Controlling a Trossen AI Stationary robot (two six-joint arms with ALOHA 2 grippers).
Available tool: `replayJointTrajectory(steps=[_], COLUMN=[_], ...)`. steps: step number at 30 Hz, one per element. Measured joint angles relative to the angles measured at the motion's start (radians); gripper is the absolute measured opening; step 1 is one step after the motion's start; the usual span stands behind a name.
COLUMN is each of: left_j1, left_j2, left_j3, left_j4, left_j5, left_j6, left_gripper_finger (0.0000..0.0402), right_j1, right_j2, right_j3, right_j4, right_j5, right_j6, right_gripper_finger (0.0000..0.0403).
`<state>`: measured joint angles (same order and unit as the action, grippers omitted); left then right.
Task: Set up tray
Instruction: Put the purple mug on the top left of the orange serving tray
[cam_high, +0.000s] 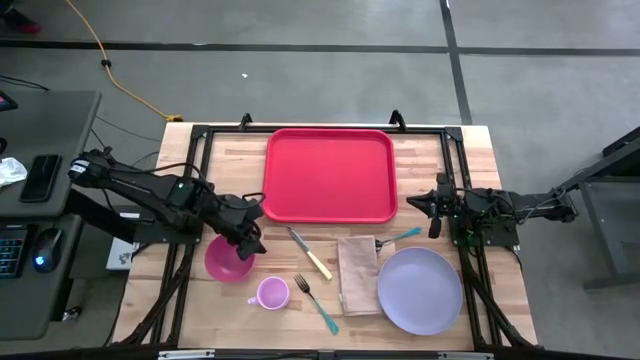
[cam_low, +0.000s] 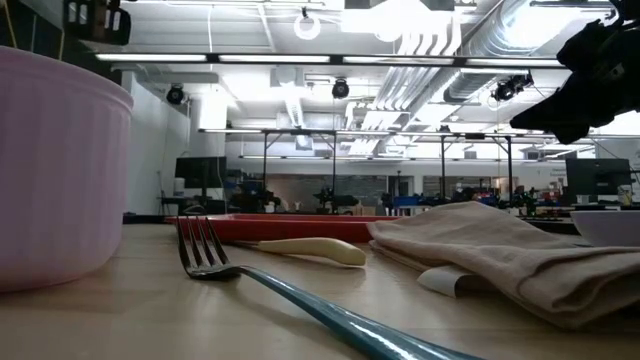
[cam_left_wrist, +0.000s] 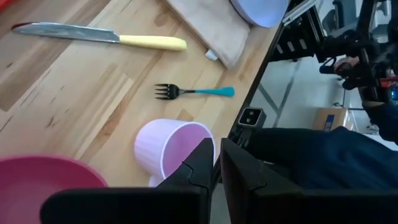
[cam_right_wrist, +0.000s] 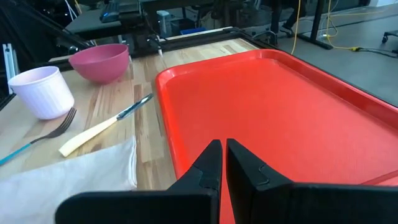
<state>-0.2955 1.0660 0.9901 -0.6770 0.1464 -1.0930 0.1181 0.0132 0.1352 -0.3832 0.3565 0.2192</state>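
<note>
- Currently the left arm is reaching in from the table's left side, bent toward the middle; the left gripper (cam_high: 248, 240) is hanging over the far rim of the pink bowl (cam_high: 228, 259).
- Left fingers (cam_left_wrist: 198, 163) are sitting nearly together with only a thin slit showing; whether they are pinching the bowl's rim I cannot tell.
- The right arm is lying along the table's right edge, the right gripper (cam_high: 421, 203) pointing at the tray's right side, just beside it, fingers (cam_right_wrist: 209, 163) pressed together on nothing.
- The red tray (cam_high: 330, 174) is sitting at the far middle of the table, flat, nothing showing in it.
- The pink bowl's inside is showing nothing in it; just beside it the lavender cup (cam_high: 272, 293) is standing upright, nothing visible inside.
- The lavender plate (cam_high: 420, 290) is lying at the near right, bare, touching the folded beige napkin (cam_high: 358, 273).
- A cream-handled knife (cam_high: 310, 254) and a teal-handled fork (cam_high: 318, 304) are lying between cup and napkin.
- Another teal handle (cam_high: 403, 236) is poking out past the napkin's far corner.
</note>
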Motion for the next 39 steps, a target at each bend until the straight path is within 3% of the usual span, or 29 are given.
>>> replayJointTrajectory(steps=[9, 16, 23, 30, 39], left_j1=[0.0, -0.068, -0.14, -0.137, -0.137], left_j2=[0.001, 0.075, 0.197, 0.28, 0.294], left_j3=[0.0, 0.001, -0.001, 0.0, 0.0], left_j4=[-0.006, 0.051, -0.046, -0.07, -0.003], left_j5=[0.017, 0.013, 0.008, 0.029, 0.061], left_j6=[-0.038, -0.059, -0.134, -0.124, -0.116], left_gripper_finger=[0.0062, 0.0062, 0.0062, 0.0062, 0.0062], right_j1=[0.0, 0.0, 0.0, 0.0, 0.0], right_j2=[0.0, 0.0, 0.007, 0.015, 0.023], right_j3=[0.0, 0.0, 0.0, 0.0, 0.002], right_j4=[0.0, 0.0, -0.001, -0.001, -0.006], right_j5=[0.0, 0.014, 0.019, 0.043, 0.061], right_j6=[0.0, 0.015, 0.015, 0.016, 0.034], right_gripper_finger=[0.0, 0.0, 0.0, 0.0, 0.0])
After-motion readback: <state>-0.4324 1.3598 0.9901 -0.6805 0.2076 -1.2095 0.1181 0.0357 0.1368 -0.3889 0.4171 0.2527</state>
